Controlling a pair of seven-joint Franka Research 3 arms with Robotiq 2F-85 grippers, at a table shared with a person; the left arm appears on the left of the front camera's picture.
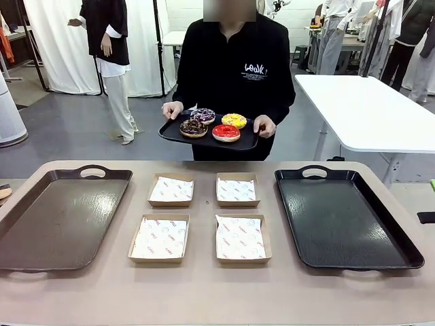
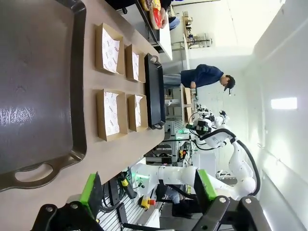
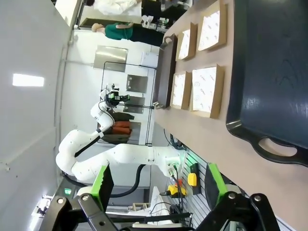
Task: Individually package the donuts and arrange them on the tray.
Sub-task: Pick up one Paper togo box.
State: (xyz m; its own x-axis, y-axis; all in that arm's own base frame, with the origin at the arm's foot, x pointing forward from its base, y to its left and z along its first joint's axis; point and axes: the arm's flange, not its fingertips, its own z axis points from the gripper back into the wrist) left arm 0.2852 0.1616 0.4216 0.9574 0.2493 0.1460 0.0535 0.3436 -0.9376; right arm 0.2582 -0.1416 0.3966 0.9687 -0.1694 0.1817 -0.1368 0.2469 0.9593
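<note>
Judging by the layout, nothing is done yet: no donut is boxed and none is arranged. Left to do, as I read it: each donut into its own box, then the boxes onto a tray.

Counts:
- **Table:** one table (image 1: 204, 299).
- **Big trays:** two handled trays lie flat on it, the brownish left tray (image 1: 41, 231) and the black right tray (image 1: 340, 224). Both are bare and well apart, with the boxes between them.
- **Serving tray:** one smaller black serving tray (image 1: 173, 134) is held beyond the table's far edge by a person, one hand (image 1: 172, 109) on one side and the other hand (image 1: 264, 126) opposite.
- **Grippers:** two. The left gripper (image 2: 148, 186) has its fingers spread wide with nothing between them. The right gripper (image 3: 159, 182) is the same.
- **Boxes:** four open cardboard boxes stand two by two, each lined with printed paper and holding no donut. They are the far-left box (image 1: 170, 190), far-right box (image 1: 237, 189), near-left box (image 1: 159, 238) and near-right box (image 1: 242, 238).
- **Donuts:** four, all close together on the serving tray. They are the chocolate donut (image 1: 194, 127), purple donut (image 1: 202, 115), yellow donut (image 1: 234, 120) and red donut (image 1: 225, 132).
</note>
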